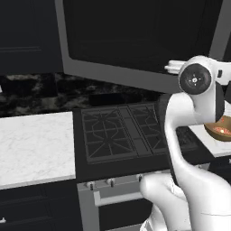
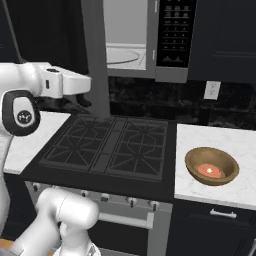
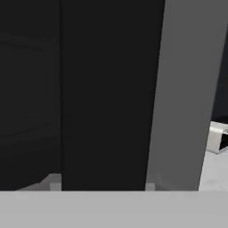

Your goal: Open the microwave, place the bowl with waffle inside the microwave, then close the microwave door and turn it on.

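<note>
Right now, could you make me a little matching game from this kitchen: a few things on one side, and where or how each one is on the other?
Things:
1. microwave door
2. bowl with waffle
3. stove
4. keypad strip

Place or state:
A. on the white counter to the right of the burners
B. swung wide open, edge toward us in the right base view
C. black, on the right of the pale microwave cavity
D. below the microwave, nothing on its grates

Pairs: 1-B, 2-A, 3-D, 4-C
</note>
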